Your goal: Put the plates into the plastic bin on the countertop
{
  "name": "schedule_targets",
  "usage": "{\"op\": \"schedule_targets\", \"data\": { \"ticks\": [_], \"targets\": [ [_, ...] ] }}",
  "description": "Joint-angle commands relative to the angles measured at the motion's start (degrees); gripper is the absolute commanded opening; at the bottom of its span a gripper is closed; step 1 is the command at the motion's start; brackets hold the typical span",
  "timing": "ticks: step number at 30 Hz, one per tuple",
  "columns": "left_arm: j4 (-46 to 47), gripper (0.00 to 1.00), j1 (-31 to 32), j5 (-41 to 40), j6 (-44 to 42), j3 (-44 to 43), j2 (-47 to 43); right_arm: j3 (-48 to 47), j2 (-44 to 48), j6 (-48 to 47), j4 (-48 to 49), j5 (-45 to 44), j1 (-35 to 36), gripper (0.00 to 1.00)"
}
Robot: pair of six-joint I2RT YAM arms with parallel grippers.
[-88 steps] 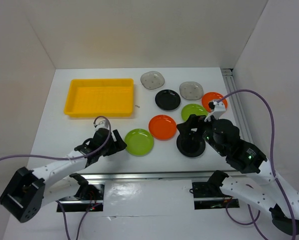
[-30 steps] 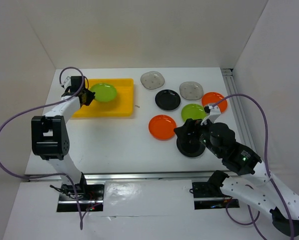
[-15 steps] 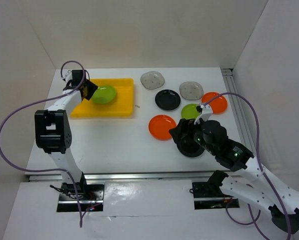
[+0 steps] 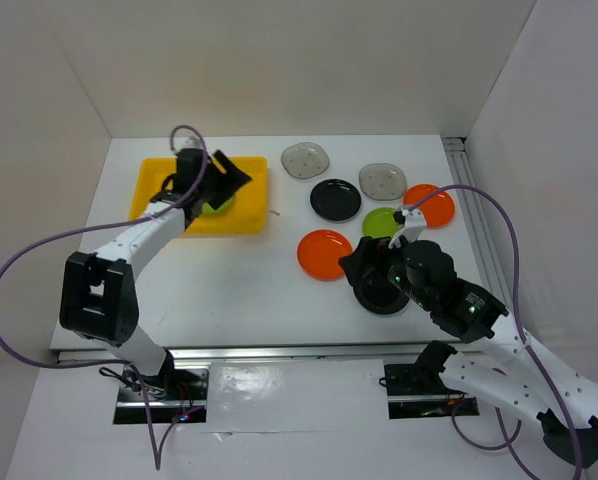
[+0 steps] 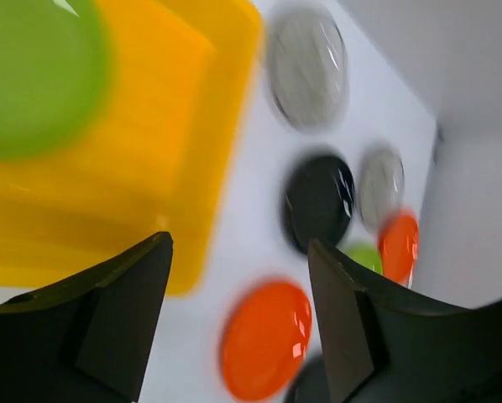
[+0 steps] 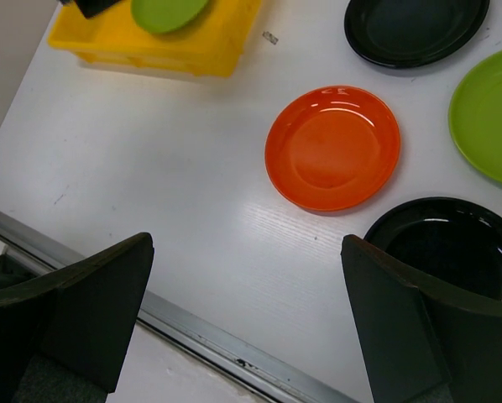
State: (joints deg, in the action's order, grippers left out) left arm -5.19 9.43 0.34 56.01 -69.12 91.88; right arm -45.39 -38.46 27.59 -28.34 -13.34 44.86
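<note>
**A:** Where does the left arm stand?

**B:** It stretches from the lower left of the overhead frame to the shallow yellow plastic bin [image 4: 154,172] at upper left; the left gripper [image 5: 238,252] hangs over the bin's right half, released, its dark fingers apart with nothing between them; a lime green round plastic plate [image 5: 33,75] lies inside the bin beneath it.

**A:** And the right arm?

**B:** It bends up from the lower right; the right gripper [image 6: 247,252] is spread wide and empty, hovering over a glossy black round plate [image 6: 452,252] on the white bench [image 4: 229,280].

**A:** Count the plates.

**B:** There are eight, two of each kind; the second lime green plate [image 4: 387,222] sits right of centre; the near orange plate [image 4: 324,254] is mid-frame and the far orange plate [image 4: 429,203] is further right; the second black plate [image 4: 335,199] lies above centre; the left grey speckled plate [image 4: 306,160] and the right grey speckled plate [image 4: 382,181] are translucent rounded squares at upper centre. There is one bin; seven plates lie outside it.
</note>
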Motion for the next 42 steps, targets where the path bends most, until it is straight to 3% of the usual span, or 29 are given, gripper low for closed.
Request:
{"op": "schedule_targets", "data": {
  "ticks": [1,5,9,16,21,25,30,36,42],
  "targets": [
    [7.55,0.81,10.91,11.51,-4.76,6.09,0.84,-1.55,0.49,0.18,2.50,-1.51,0.40,1.00],
    [16.96,0.85,20.35,11.45,-4.16,13.13,5.85,-1.55,1.54,0.71,1.88,-0.89,0.40,1.00],
    [22.23,0.85,22.39,10.39,-0.73,16.56,9.55,-1.55,2.16,1.23,1.27,-0.89,0.40,1.00],
    [20.66,0.85,26.43,5.02,-1.25,16.04,12.27,-1.55,4.62,1.76,0.04,-1.42,0.40,1.00],
    [22.07,0.76,26.96,4.07,0.76,16.04,15.88,-1.02,4.62,1.76,0.04,-1.42,0.40,1.00],
    [24.00,0.60,26.96,0.47,1.91,17.62,17.11,-1.02,4.62,1.76,0.04,-1.42,0.40,1.00],
    [21.11,0.16,27.48,-3.58,2.52,16.39,18.95,-0.49,5.14,1.76,0.04,-1.42,0.40,1.00],
    [20.58,0.00,27.48,-4.21,3.76,16.39,19.48,0.03,5.15,2.29,0.04,-1.42,0.40,1.00],
    [17.77,0.00,27.48,-5.42,4.28,17.62,10.90,0.03,5.15,2.29,-1.10,-2.04,0.40,1.00]
  ]
}}
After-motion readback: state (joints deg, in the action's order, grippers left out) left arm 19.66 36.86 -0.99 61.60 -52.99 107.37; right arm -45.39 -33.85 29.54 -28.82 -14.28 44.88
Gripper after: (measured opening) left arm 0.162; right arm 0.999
